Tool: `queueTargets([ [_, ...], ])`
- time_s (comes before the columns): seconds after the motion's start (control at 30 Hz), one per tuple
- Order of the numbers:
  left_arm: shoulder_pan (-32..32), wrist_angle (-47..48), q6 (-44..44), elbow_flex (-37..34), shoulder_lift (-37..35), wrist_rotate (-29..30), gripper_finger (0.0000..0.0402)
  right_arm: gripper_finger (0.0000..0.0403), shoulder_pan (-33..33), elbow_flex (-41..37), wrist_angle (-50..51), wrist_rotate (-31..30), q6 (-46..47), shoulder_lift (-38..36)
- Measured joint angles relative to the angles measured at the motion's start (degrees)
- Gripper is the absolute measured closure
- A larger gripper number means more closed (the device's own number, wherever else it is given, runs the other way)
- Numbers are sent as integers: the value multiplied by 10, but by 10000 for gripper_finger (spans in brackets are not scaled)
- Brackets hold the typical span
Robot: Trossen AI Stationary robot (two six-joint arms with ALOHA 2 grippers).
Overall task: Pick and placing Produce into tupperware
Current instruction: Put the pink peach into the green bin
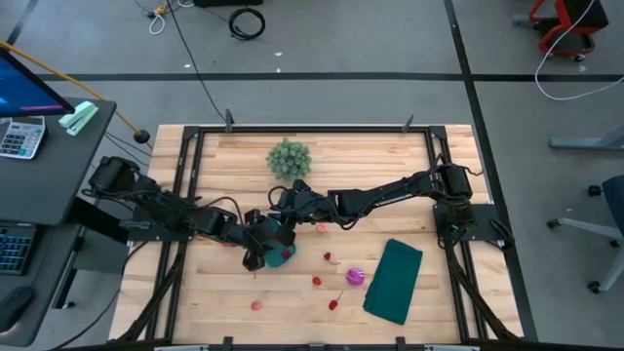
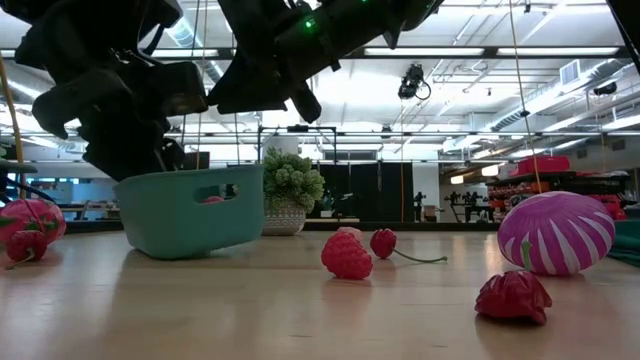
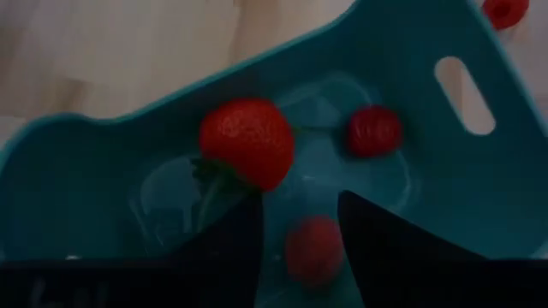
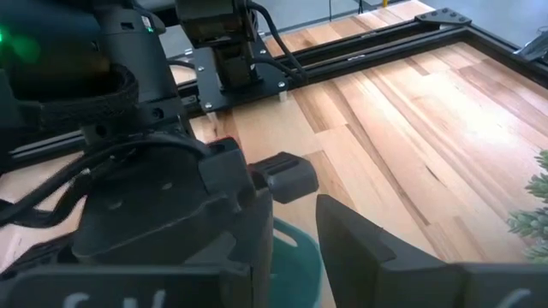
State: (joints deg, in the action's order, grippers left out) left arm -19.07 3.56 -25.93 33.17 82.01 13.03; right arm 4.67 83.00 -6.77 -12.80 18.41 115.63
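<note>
The teal tupperware [image 1: 284, 253] sits on the table's middle. In the left wrist view I see into it [image 3: 103, 188]: a large strawberry [image 3: 248, 141] and a smaller red piece [image 3: 374, 130] lie on its floor. My left gripper [image 3: 300, 201] is open and points down into the tub, with another red piece [image 3: 315, 250] showing between its fingers. My right gripper [image 4: 291, 222] is open, just beyond the tub's far side, above its rim [image 4: 298, 257]. Loose produce lies on the wood: a raspberry [image 2: 347, 255], a cherry [image 2: 383, 242], a strawberry [image 2: 512, 297] and the purple striped piece [image 2: 556, 232]. My left gripper's fingers stand on either side of a blurred red piece [image 3: 315, 250] low in the tub; I cannot tell whether they touch it. They come from above, pointing down into the tub.
A spiky green plant in a pot [image 1: 290, 158] stands near the far edge. A flat dark-green slab [image 1: 394, 281] lies to the right of the purple piece [image 1: 355, 276]. More pink pieces [image 2: 30, 225] lie left of the tub. The two arms crowd close over the tub.
</note>
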Motion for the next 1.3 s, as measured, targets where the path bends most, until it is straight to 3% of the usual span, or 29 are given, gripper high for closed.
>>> queueTargets([
  [0.2, 8, -13, 0, 4, 0, 0, 216, 302, 0, 0, 1, 0, 0, 0],
  [0.4, 21, -11, 41, 52, 0, 0, 216, 302, 0, 0, 28, 22, 9, -13],
  [0.57, 26, -7, 99, 95, 0, 0, 226, 302, 6, 1, 181, 48, 105, -74],
  [0.7, 26, 15, 123, 116, 0, 0, 229, 302, 31, 1, 330, -33, 194, -94],
  [0.77, 26, 55, 143, 132, 0, -1, 230, 302, 44, 0, 378, -67, 221, -84],
  [1.0, 28, 292, 148, 240, -4, 37, 230, 291, 36, 0, 380, -42, 218, -17],
  [1.13, 29, 411, 146, 304, -16, 111, 230, 271, 14, 0, 391, -21, 236, -1],
  [1.3, 29, 515, 115, 354, -84, 205, 230, 250, 12, 0, 415, -17, 296, -3],
])
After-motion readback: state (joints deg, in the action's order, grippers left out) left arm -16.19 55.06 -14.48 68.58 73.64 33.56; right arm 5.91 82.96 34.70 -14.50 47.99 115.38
